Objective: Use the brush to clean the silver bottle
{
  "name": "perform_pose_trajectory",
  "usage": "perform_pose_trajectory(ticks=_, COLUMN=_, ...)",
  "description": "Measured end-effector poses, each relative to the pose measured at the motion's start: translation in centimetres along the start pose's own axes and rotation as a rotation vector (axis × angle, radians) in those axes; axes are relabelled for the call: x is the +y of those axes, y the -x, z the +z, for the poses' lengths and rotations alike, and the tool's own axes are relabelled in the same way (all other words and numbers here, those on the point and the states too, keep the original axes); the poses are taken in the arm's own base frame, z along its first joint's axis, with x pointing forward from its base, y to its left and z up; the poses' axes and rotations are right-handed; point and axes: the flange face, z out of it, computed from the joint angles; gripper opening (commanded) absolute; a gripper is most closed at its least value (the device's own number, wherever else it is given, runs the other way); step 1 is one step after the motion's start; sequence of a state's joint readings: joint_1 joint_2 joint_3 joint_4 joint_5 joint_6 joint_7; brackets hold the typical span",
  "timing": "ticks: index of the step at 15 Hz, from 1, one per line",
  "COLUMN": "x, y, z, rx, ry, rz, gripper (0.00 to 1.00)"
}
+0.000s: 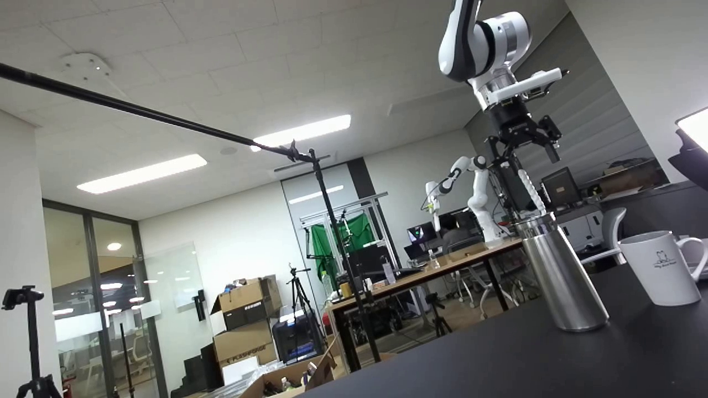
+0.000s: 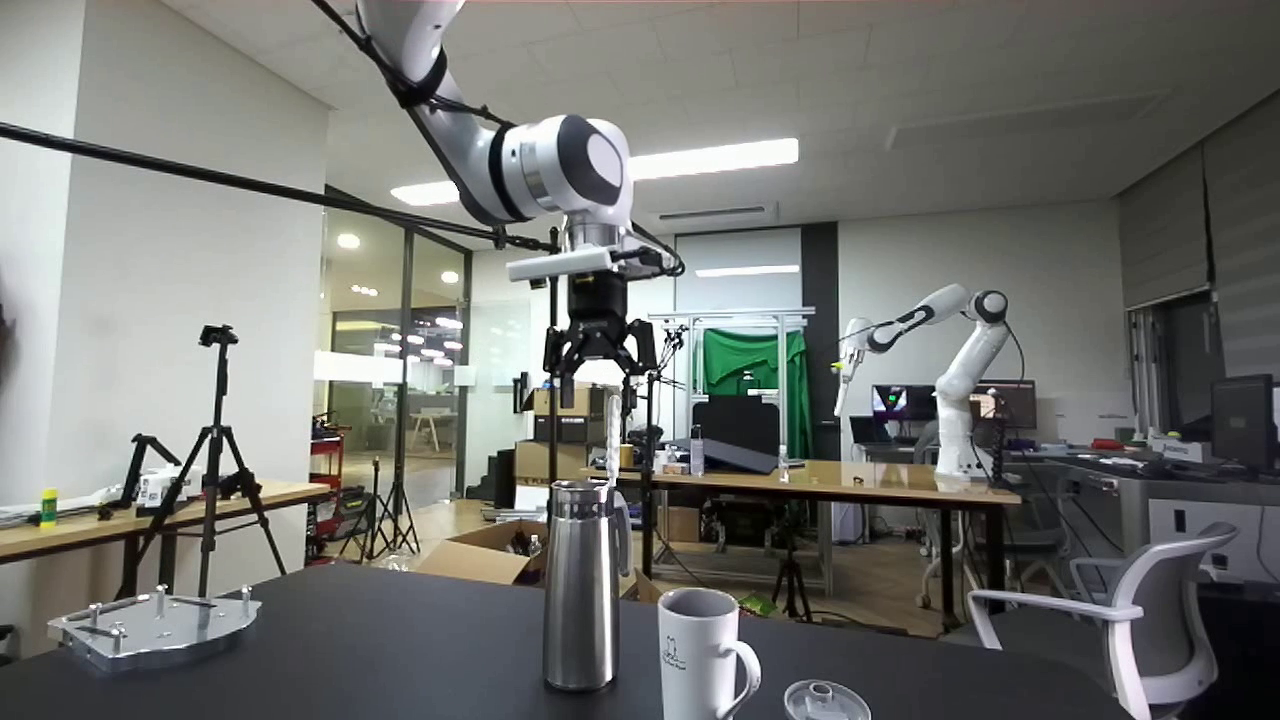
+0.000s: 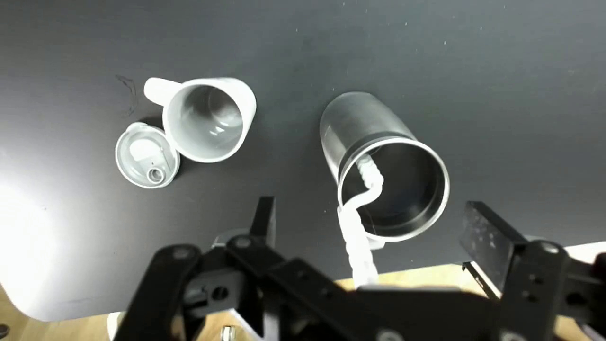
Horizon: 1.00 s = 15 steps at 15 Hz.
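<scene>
Gripper (image 2: 598,390) is poised above the black table (image 2: 400,640) – fingers (image 3: 490,241) spread wide, nothing pinched. Task judged partway: the silver bottle (image 2: 582,610) is stood upright, under the gripper, with the brush (image 3: 356,239) already inserted. Whether any scrubbing has been done cannot be told; if none, a grip on the handle and some strokes are probably left – otherwise maybe nothing. Containers: the bottle is open-topped, the brush tilted inside, its pale twisted handle seemingly leaned on the rim and stuck up towards the gap between the fingers; lower end and any bristles are hidden. White mug (image 2: 690,650) is set beside the bottle, apart from it, upright and uncovered, glints seen on its inner wall. Pale lid (image 3: 147,158) is laid flat, just beside the mug.
</scene>
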<state>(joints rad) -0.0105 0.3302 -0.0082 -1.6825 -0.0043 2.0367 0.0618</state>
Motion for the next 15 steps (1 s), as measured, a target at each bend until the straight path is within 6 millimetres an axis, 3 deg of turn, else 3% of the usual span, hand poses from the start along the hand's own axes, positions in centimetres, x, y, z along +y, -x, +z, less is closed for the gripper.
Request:
perform_pose_trajectory(ticks=3, x=-0.3, y=-2.5, z=-0.1, rx=-0.004, ry=-0.002, rz=0.025, gripper=1.00)
perform_pose_trajectory(ticks=4, x=-0.4, y=-3.0, z=0.0, rx=-0.012, ry=-0.002, rz=0.035, gripper=0.75)
perform_pose_trajectory(ticks=6, x=-0.6, y=-3.8, z=0.5, rx=-0.031, ry=-0.002, rz=0.047, gripper=0.68)
perform_pose_trajectory(ticks=11, x=-1.0, y=-4.5, z=2.4, rx=-0.082, ry=-0.009, rz=0.076, gripper=0.33)
perform_pose_trajectory(ticks=15, x=-1.2, y=-4.4, z=2.7, rx=-0.096, ry=-0.007, rz=0.089, gripper=0.05)
